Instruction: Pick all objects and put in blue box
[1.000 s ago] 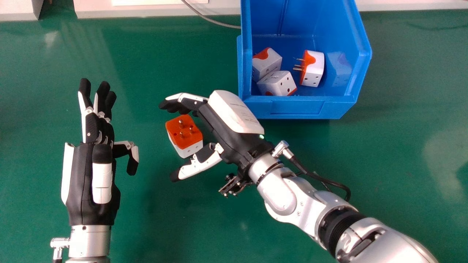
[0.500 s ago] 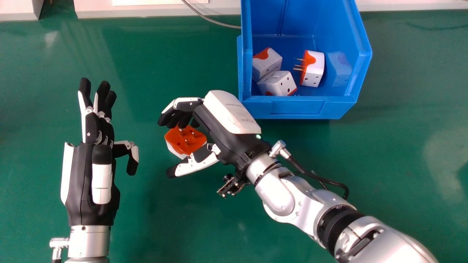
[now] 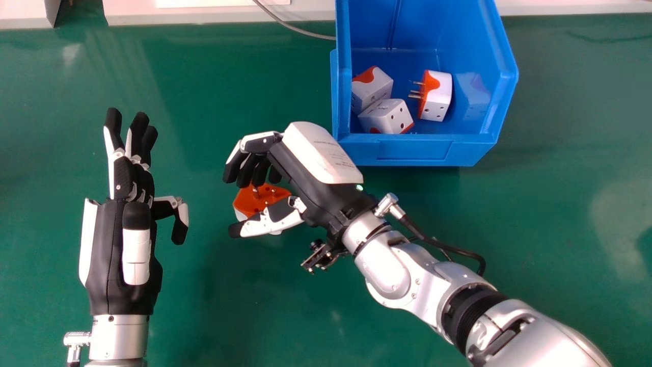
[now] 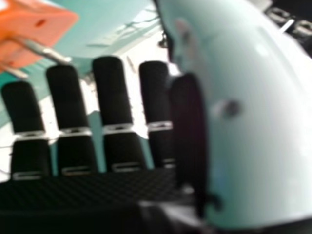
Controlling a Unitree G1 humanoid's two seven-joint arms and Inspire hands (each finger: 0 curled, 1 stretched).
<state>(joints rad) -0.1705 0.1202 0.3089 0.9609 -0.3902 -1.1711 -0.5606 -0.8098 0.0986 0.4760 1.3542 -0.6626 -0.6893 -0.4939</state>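
From where I am standing, the robot's right hand is hovering with its fingers bending loosely, spread from the thumb. An orange-and-white plastic plug adapter is lying between them, its metal pins showing on the orange face. Whether either side is touching it, I cannot tell.

Caution: the fingers are sitting close to the pins. If closing begins there, they could be catching metal instead of the white body, and the adapter could be tipping or twisting out. A grip near the edge could be dropping it during lifting.

Beyond, the green desk is carrying the open-fronted blue plastic box, which is holding three similar adapters. A low transfer could be striking the front wall. The left hand is idling at the view's left.
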